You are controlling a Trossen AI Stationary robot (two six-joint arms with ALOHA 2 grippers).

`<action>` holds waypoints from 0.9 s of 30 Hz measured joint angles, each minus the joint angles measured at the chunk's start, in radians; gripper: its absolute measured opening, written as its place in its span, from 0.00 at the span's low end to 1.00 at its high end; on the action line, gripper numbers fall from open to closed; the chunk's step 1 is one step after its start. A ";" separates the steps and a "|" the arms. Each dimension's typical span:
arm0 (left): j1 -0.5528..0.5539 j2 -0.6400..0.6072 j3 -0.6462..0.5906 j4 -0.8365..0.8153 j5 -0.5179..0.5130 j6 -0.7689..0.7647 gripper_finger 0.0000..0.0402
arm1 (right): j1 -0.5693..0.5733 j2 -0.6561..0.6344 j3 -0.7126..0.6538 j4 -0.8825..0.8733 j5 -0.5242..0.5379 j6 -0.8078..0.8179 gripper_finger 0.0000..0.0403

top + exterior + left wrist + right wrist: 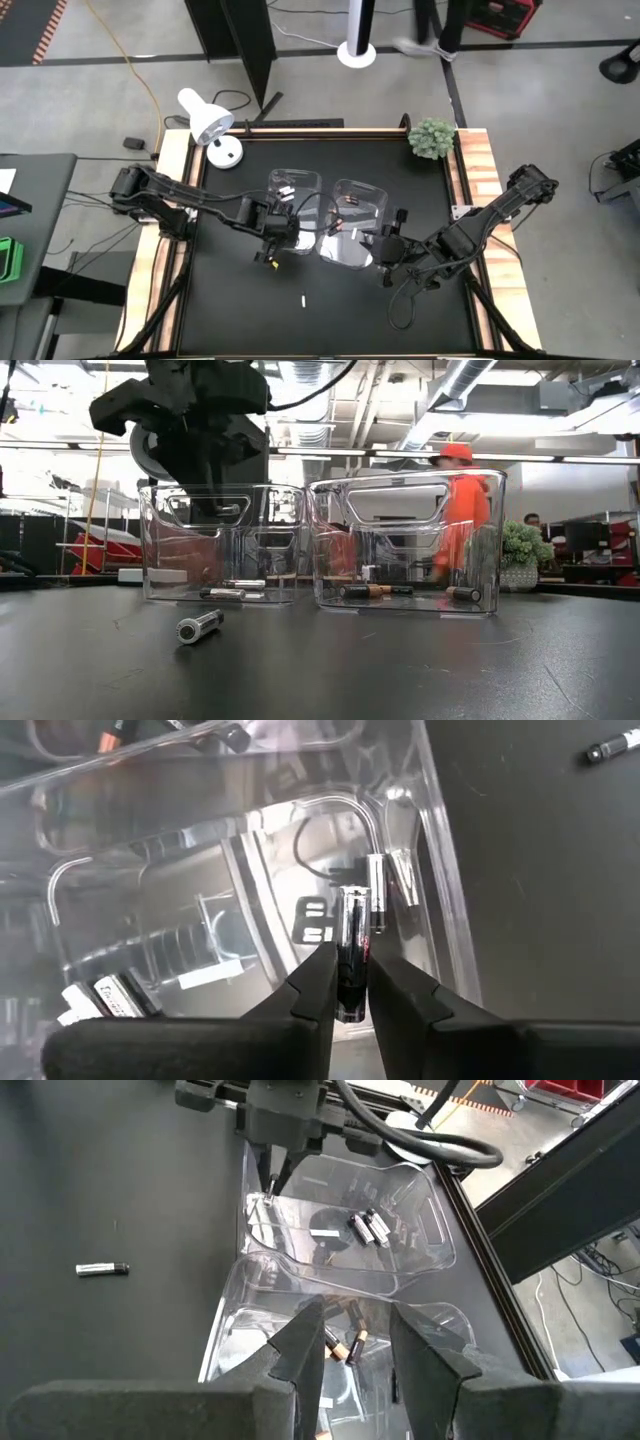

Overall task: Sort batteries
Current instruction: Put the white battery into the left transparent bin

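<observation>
The left gripper (pixel 349 982) pinches 1 small, rigid, glossy silver cylindrical battery (pixel 351 945) mid-body over the left clear plastic bin (pixel 296 182); probably light and slippery. The right gripper (pixel 352 1342) waits spread.

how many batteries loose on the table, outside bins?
1: a white battery on the mat in front of the clear bins. Left gripper holds a second battery at a bin's edge. More may be hidden.
</observation>
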 joint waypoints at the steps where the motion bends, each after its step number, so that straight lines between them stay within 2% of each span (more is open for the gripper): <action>1: -0.001 0.000 0.000 0.000 0.000 0.003 0.14 | 0.000 0.000 0.000 0.000 0.000 0.000 0.33; 15: -0.006 -0.004 0.000 -0.033 -0.018 0.014 0.28 | 0.000 0.000 0.000 0.000 0.000 -0.003 0.33; 21: -0.037 -0.014 0.041 -0.038 -0.132 0.011 0.29 | 0.000 0.000 0.000 0.000 0.000 -0.006 0.33; 24: -0.070 -0.016 0.063 0.013 -0.140 0.043 0.28 | 0.000 0.000 0.000 0.000 0.000 -0.008 0.33; 27: -0.124 -0.016 0.053 0.115 -0.103 0.100 0.28 | 0.000 0.000 0.000 0.000 0.000 -0.008 0.33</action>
